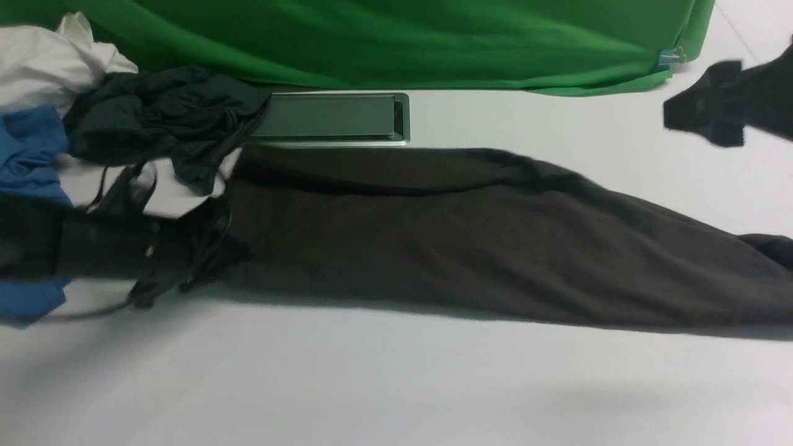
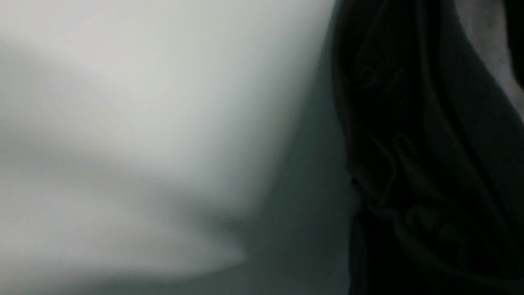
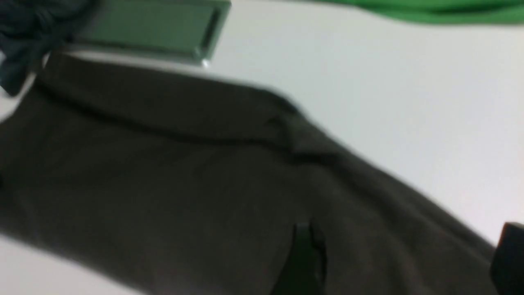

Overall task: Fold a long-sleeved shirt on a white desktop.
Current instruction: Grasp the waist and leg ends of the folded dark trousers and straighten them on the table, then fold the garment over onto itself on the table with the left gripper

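At the left, beside the heaped clothes [image 1: 124, 118], the left fingers [image 1: 198, 248] are sitting at the end of the long-sleeved shirt [image 1: 471, 241]; whether they are gripping, I cannot tell. The shirt is lying as a long band across the white desk [image 1: 396, 384], seemingly narrowed lengthwise, with the crosswise folds not yet done. The right fingers [image 3: 305, 254] are hanging apart, empty.

Long-sleeved shirt [image 1: 495, 248] runs off the right edge, its left end lost under the blurry left gripper [image 1: 198, 248], can't read the jaws tbh. Left wrist view's just smeared dark folds [image 2: 430, 164] beside the bench [image 2: 123, 102].
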Action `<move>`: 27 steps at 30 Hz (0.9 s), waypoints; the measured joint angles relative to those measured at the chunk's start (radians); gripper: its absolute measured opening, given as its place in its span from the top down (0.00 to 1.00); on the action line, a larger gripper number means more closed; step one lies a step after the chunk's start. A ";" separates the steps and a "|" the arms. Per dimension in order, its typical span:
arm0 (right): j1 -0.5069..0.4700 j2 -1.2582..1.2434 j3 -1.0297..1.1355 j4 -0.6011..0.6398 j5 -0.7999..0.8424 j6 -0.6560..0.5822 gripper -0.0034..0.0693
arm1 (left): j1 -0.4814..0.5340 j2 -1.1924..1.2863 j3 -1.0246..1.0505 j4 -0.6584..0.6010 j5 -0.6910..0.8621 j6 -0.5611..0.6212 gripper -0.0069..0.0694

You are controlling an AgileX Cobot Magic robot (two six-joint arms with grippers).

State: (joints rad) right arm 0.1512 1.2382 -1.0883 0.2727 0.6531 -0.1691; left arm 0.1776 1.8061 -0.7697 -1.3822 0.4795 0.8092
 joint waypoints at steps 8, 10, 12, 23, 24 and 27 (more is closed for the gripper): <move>0.033 -0.076 0.000 0.018 -0.017 0.001 0.20 | -0.001 -0.295 0.285 -0.044 -0.385 0.000 0.71; 0.050 -0.076 0.000 0.019 -0.018 0.001 0.20 | -0.001 -0.318 0.293 -0.024 -0.414 0.001 0.71; 0.089 -0.076 0.000 0.020 -0.018 0.001 0.20 | 0.001 -0.364 0.282 -0.009 -0.419 0.004 0.71; 0.159 -0.088 0.000 0.023 -0.007 0.001 0.20 | -0.121 -0.379 -0.154 -0.106 -0.144 0.037 0.71; 0.160 -0.096 0.000 0.023 -0.007 0.001 0.20 | -0.173 -0.356 -0.225 -0.116 -0.153 0.045 0.71; 0.161 -0.115 0.000 0.027 -0.007 0.002 0.20 | -0.328 -0.273 -0.359 -0.125 -0.197 0.056 0.71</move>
State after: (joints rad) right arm 0.3120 1.1235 -1.0883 0.3000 0.6463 -0.1670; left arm -0.1501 1.5335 -1.1291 -1.5077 0.2828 0.8653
